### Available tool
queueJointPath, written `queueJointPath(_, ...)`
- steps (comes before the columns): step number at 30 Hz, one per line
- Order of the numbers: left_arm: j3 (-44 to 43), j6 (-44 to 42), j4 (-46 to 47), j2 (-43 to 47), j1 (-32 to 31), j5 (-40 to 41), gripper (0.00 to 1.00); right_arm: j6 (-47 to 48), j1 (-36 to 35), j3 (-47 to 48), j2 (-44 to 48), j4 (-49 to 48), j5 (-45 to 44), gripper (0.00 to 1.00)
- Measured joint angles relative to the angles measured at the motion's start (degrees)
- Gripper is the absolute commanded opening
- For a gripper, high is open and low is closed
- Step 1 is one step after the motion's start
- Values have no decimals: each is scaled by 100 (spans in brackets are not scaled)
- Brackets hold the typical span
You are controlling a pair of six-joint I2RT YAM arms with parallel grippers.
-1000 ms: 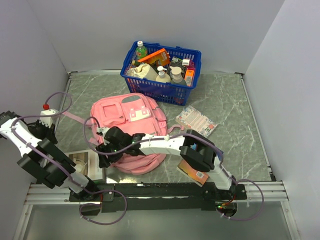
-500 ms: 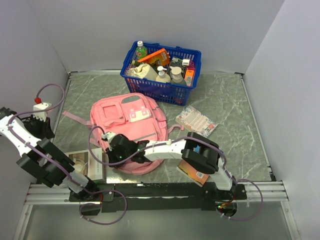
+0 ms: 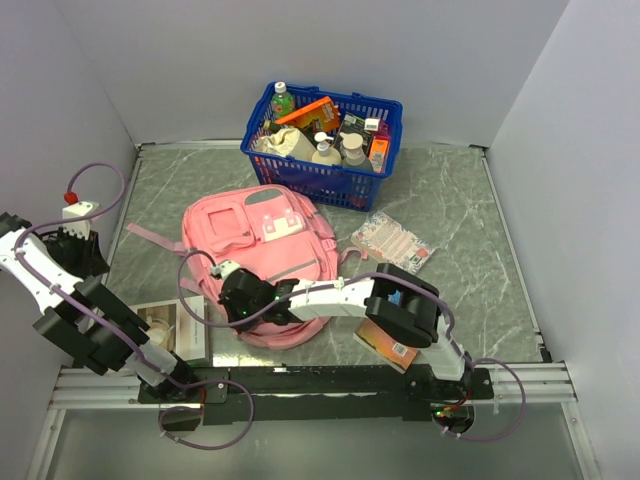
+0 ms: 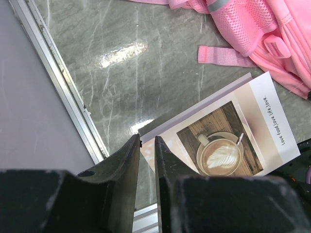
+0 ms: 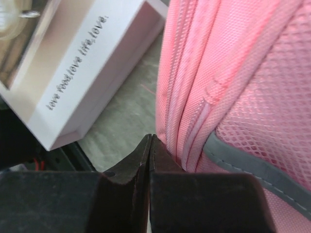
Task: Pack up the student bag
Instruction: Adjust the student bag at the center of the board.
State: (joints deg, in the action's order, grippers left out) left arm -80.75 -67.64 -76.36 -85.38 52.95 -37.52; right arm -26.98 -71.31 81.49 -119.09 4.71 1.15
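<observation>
Nothing seems packed so far: the student bag (image 3: 262,250) lies flat on the left-centre of the desk (image 3: 470,220) and, as far as the top view shows, is unopened. The blue basket (image 3: 300,178) behind it is heaped with bottles and cartons. A book (image 4: 233,145), a patterned flat packet (image 3: 393,241) and an orange box (image 3: 385,340) lie loose around it, so I judge nearly the whole job is left. The right tool (image 5: 149,141) is fully closed with its tips against the bag's near-left seam (whether it pinches any fabric or a zip pull I cannot tell). The left tool (image 4: 147,141) hangs above the book's corner, its fingers a narrow slit apart and empty. The bag is soft woven pink cloth with ribbed seams, a mesh panel (image 5: 262,111) and a smooth grey trim (image 5: 252,170). The book is a stiff glossy slab with a latte photo, the basket is rigid plastic lattice, and the desk is shiny marble-patterned grey.
</observation>
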Motion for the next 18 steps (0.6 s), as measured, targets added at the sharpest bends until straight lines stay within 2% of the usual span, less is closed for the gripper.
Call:
queueJointPath(2, 0, 2, 0, 0, 0, 0, 24, 46, 0, 116, 4, 275, -153, 0)
queueJointPath(8, -2, 107, -2, 0, 0, 0, 29, 125, 0, 199, 105, 767, -625, 10)
queueJointPath(11, -57, 188, -13, 0, 0, 0, 33, 188, 24, 192, 234, 949, -767, 55)
queueJointPath(12, -107, 243, -20, 0, 0, -13, 34, 188, 33, 190, 295, 938, -743, 78)
queueJointPath(15, -238, 372, -20, 0, 0, -28, 34, 94, 33, 151, 575, 756, -444, 100)
queueJointPath(18, -304, 457, -20, 0, 2, -57, 34, -85, 122, 50, 791, 299, -83, 100)
